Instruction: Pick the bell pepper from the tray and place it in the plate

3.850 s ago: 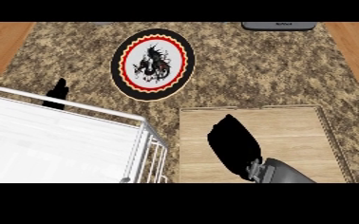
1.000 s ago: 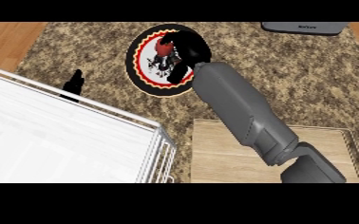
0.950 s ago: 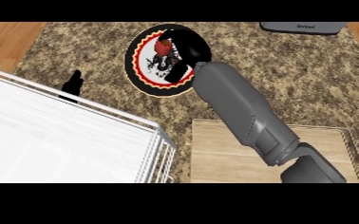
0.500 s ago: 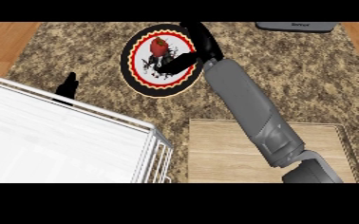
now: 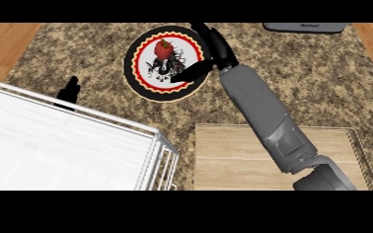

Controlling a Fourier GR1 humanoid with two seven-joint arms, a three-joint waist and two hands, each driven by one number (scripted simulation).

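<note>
On the granite counter (image 5: 306, 79) you have the pepper (image 5: 165, 49) lying on the plate (image 5: 146, 86) at its 12 o'clock, at 10 o'clock from the right hand (image 5: 215, 52), fingers spread and apart from it; left hand (image 5: 68, 93) farther off.

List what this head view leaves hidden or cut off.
- Grey object: cut by the top edge; identity unclear.
- White rack: runs off the left and bottom edges.
- Left hand: mostly hidden behind the rack.
- Plate: right rim covered by the right hand.
</note>
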